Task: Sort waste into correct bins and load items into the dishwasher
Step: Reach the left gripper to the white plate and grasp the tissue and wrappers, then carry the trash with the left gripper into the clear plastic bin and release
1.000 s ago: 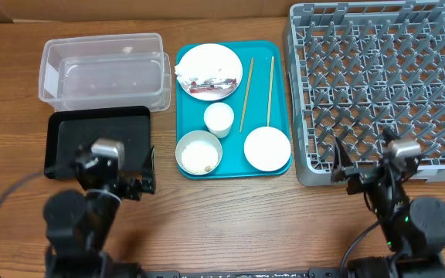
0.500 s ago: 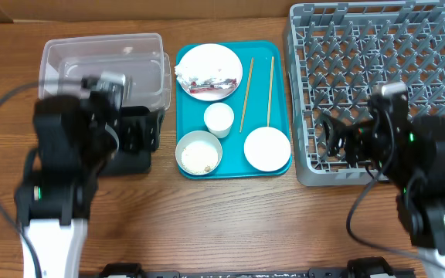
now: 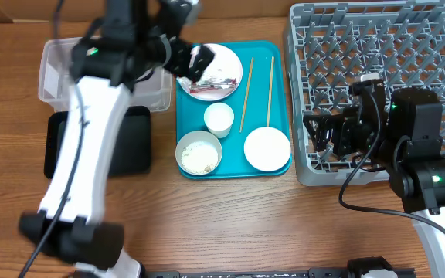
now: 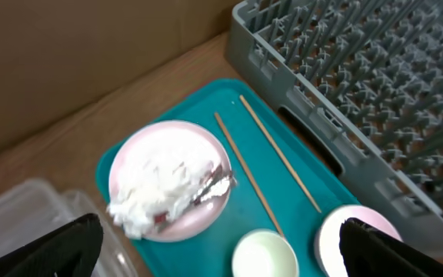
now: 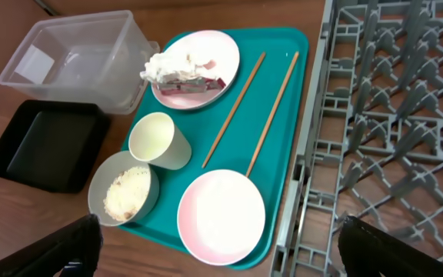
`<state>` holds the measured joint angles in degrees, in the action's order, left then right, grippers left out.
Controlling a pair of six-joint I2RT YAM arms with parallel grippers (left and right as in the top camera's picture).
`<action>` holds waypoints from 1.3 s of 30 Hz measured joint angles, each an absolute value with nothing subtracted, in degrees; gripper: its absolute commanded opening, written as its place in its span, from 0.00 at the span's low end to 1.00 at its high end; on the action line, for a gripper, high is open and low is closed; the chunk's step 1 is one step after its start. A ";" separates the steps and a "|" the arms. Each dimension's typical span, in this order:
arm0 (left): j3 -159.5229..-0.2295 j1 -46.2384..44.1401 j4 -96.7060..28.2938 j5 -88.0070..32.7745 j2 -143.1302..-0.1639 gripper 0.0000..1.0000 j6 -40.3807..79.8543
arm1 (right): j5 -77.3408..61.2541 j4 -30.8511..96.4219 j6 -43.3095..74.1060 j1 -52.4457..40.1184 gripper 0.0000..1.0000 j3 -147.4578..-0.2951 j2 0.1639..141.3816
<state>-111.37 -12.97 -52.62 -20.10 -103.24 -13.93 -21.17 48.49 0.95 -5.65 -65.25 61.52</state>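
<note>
On the teal tray (image 3: pixel 230 166), a white plate (image 3: pixel 221 58) holds crumpled tissue (image 4: pixel 156 181) and a red-and-white wrapper (image 3: pixel 213 82). A small cup (image 3: pixel 219 118), a bowl with rice (image 3: pixel 199 153), an empty white bowl (image 3: pixel 267 148) and two chopsticks (image 3: pixel 246 93) lie there too. The clear tub (image 3: pixel 60 73) and the black tray (image 3: pixel 130 143) are on the left, the grey rack (image 3: pixel 385 62) on the right. My left gripper (image 3: pixel 185 58) is open and empty above the plate's left edge. My right gripper (image 3: pixel 327 137) is open and empty over the rack's front left corner.
The left arm crosses over the clear tub and the black tray and hides part of each. Brown cardboard stands behind the table's far edge. In the right wrist view the rack's wall (image 5: pixel 306 177) runs close beside the teal tray (image 5: pixel 206 150).
Both arms have moved forward from the table's front. The left arm swung far forward and right to above the plate. The right arm moved slightly forward over the rack's front left corner.
</note>
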 measured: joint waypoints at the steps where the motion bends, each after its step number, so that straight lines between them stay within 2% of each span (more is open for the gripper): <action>1: -112.77 -13.93 -52.47 -18.72 -105.38 1.00 -14.55 | -21.23 48.73 1.10 -5.65 1.00 -65.25 61.52; 7: -118.21 -17.67 -50.70 -9.32 -116.62 0.99 -19.90 | -21.50 50.04 1.32 -5.65 1.00 -65.25 61.52; 14: -118.39 -17.50 -48.23 -3.05 -126.82 1.00 -24.62 | -21.61 51.37 1.37 -5.65 1.00 -65.25 61.52; 34: -118.45 -17.23 -47.99 -2.63 -137.21 1.00 -28.56 | -18.06 53.60 1.45 -5.65 1.00 -65.25 61.52; 39: -118.45 -17.23 -46.76 -2.76 -139.68 0.96 -28.71 | -17.74 53.65 1.50 -5.65 1.00 -65.25 61.67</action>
